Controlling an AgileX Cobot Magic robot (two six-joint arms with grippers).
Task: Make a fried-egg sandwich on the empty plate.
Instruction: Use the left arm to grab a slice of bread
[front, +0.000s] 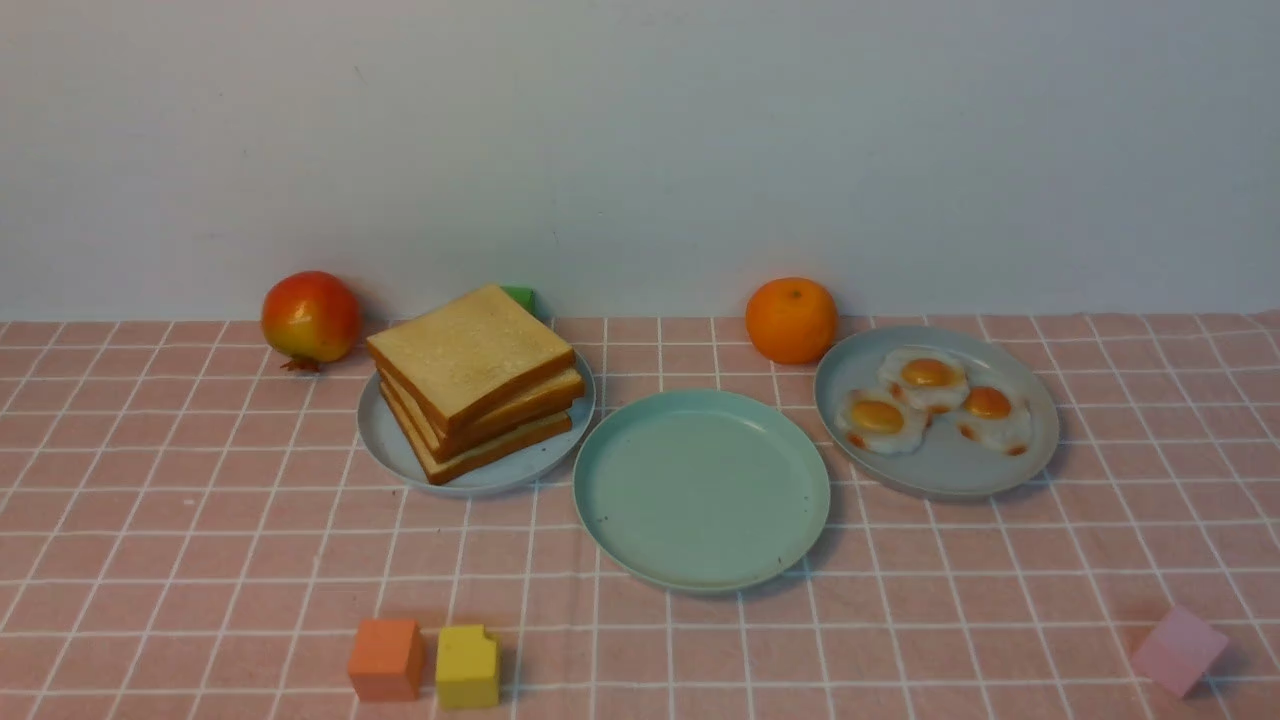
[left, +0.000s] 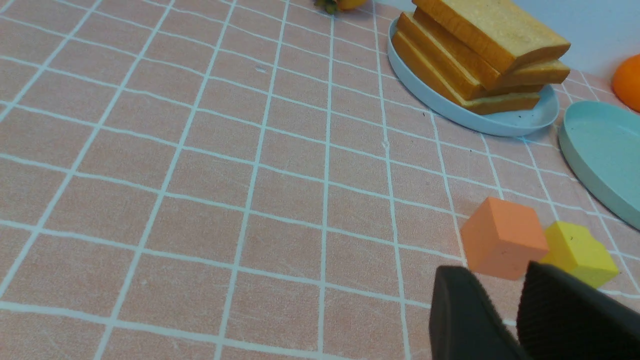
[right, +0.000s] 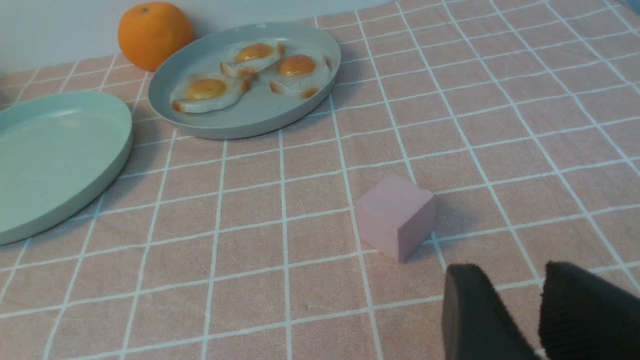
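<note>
The empty mint-green plate (front: 700, 560) lies in the middle of the pink checked cloth; it also shows in the left wrist view (left: 605, 155) and the right wrist view (right: 55, 155). No fried-egg sandwich is in view. A stack of plain toast slices (front: 475, 375) sits on a grey-blue plate (front: 395, 450) to its left. Three fried eggs (front: 925, 400) lie on another grey-blue plate (front: 950, 475) to its right. My left gripper (left: 492, 272) is open and empty, low over the cloth near two cubes. My right gripper (right: 510, 270) is open and empty near a pink block. Neither gripper shows in the front view.
An orange cube (front: 385, 660) and a yellow cube (front: 468, 667) stand near the front left. A pink block (front: 1180, 650) stands at the front right. A pomegranate (front: 310, 318), an orange (front: 791, 320) and a small green block (front: 520, 297) sit by the back wall.
</note>
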